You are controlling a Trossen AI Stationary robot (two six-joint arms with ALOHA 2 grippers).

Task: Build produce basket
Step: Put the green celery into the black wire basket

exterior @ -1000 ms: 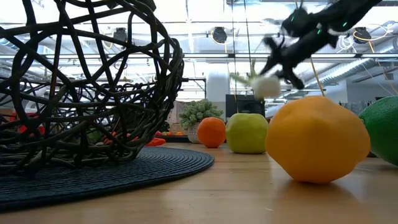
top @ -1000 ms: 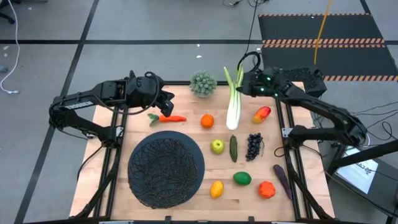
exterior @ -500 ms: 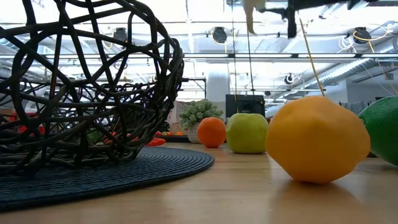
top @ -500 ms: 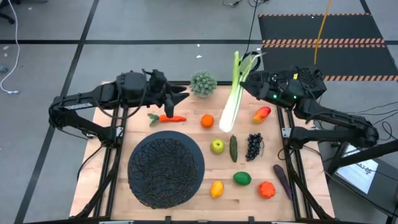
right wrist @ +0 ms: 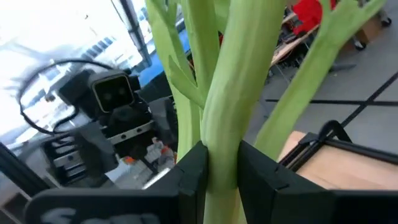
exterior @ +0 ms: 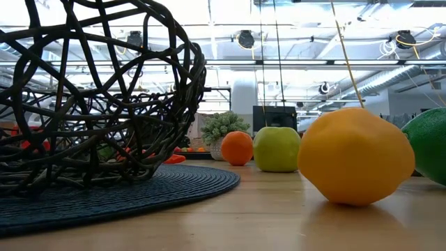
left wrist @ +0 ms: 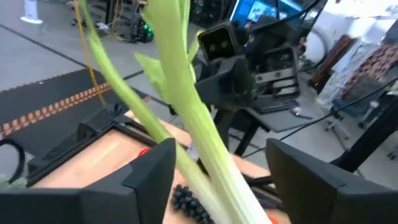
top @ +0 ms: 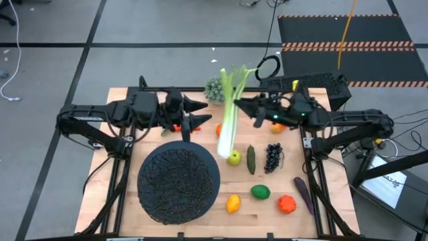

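Over the table's left half, the left gripper (top: pixel 194 115) hangs above the carrot (top: pixel 175 126) with its fingers (left wrist: pixel 152 169) spread and nothing between them. Just in front of it sits the basket (top: pixel 178 181), which looks to hold no produce yet. Centre, the celery (top: pixel 229 114) is up in the air, slanting with its pale butt high above the apple (top: pixel 233 157) and its leaves toward the spiky plant (top: pixel 214 88). On the right, the right gripper (top: pixel 246 108) is clamped on the stalk's middle. To land it well, I'd swing the butt end leftward past the basket rim first, lower until the stalk lies across the mesh, then release. The left gripper should first take hold of the stalk.
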